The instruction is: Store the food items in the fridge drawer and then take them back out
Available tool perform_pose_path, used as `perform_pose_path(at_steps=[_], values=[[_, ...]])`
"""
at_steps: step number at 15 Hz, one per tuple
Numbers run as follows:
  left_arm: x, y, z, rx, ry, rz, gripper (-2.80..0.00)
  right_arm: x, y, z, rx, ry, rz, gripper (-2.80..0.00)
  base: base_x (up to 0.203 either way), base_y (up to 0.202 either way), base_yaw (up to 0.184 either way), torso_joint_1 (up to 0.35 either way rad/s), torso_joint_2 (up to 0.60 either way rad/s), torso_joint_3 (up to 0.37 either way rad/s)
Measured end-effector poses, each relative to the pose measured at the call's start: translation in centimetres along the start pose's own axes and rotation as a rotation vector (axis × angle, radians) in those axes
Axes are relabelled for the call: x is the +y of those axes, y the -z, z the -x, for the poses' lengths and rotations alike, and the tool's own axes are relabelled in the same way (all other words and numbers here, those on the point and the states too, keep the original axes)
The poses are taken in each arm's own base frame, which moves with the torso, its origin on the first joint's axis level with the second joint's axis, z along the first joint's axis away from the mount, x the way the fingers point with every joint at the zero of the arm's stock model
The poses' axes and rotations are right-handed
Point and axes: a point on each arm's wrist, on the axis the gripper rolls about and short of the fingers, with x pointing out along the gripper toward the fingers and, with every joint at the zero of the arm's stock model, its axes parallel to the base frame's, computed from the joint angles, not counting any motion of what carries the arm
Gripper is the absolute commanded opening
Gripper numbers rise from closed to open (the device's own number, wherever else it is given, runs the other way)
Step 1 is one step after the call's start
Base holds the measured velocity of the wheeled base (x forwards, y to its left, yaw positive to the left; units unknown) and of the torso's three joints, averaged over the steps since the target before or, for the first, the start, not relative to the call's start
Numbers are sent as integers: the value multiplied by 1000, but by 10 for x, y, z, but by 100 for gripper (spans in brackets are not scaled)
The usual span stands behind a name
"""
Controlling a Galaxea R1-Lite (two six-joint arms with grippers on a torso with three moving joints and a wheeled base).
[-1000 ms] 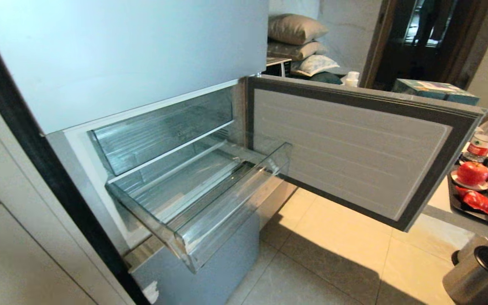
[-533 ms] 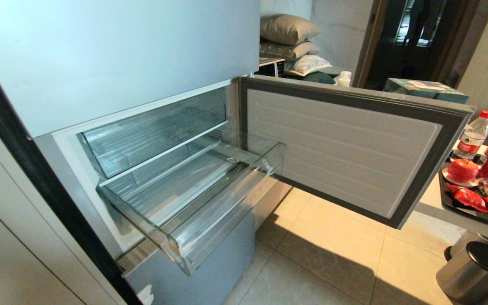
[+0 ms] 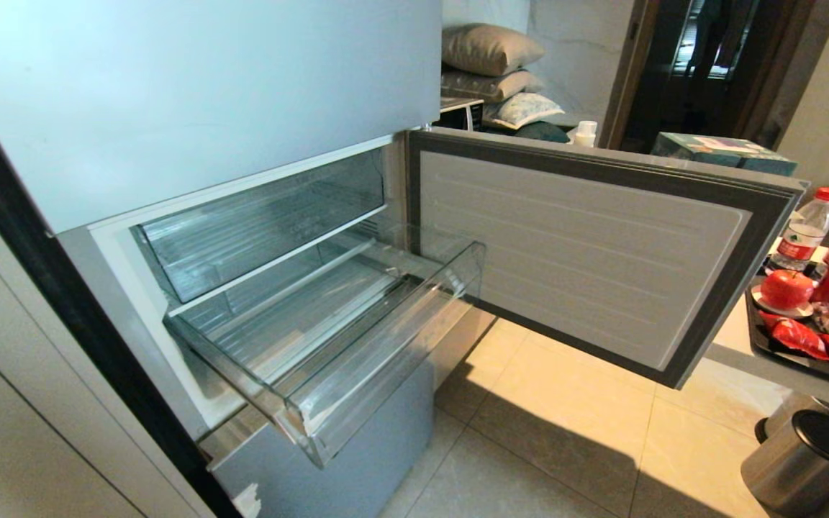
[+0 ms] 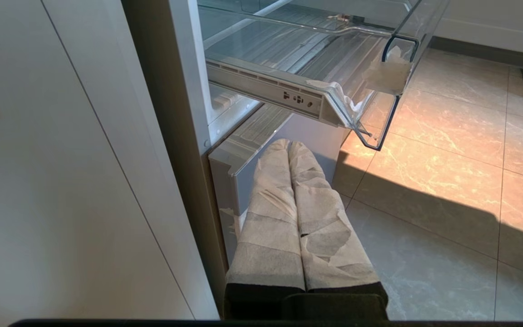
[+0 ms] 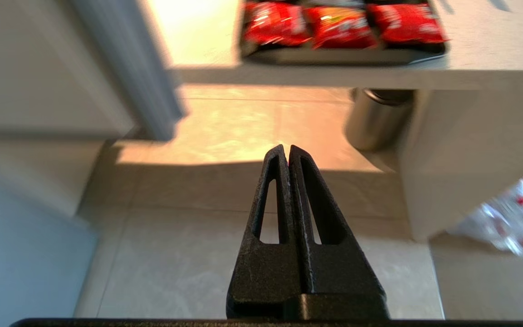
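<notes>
The fridge drawer (image 3: 357,374) is a clear bin pulled out from the open fridge, and it is empty. In the left wrist view, the drawer (image 4: 334,68) hangs above my left gripper (image 4: 288,144), whose tape-wrapped fingers are shut low beside the fridge's bottom door. A round red food item (image 3: 786,288) sits on a small plate on the tray (image 3: 758,337) at the far right. My right gripper (image 5: 286,147) is shut and empty above the floor, pointing toward the table edge. Neither gripper shows in the head view.
The fridge door (image 3: 587,252) stands open between the drawer and the table. Red snack packets (image 3: 810,338) (image 5: 338,20) and bottles (image 3: 807,234) share the tray. A metal bin (image 3: 803,450) (image 5: 375,118) stands under the table. Another clear compartment (image 3: 256,223) sits above the drawer.
The whole head view shifted a little leftward early on, so the camera moved, then held still. The drawer, door and tray items keep their places.
</notes>
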Motion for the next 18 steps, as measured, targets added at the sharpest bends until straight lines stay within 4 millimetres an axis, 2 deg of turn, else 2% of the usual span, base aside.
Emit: perform_pose_path(at_steps=[3,5,8,15,18], values=[[0,0,0,0,0,0,-280,-12,-17,-46,6,76,-23,-280,0,0,0,0,0,0],[0,0,0,0,0,0,-280,-15,-20,-55,3,80,-19,-280,0,0,0,0,0,0],[0,0,0,0,0,0,-280,-16,-19,-56,11,85,-17,-280,0,0,0,0,0,0],[0,0,0,0,0,-1,-280,-17,-22,-42,-36,82,13,-280,0,0,0,0,0,0],[0,0,0,0,0,-1,-280,-17,-22,-40,-44,83,18,-280,143,0,-1,-2,-4,4]])
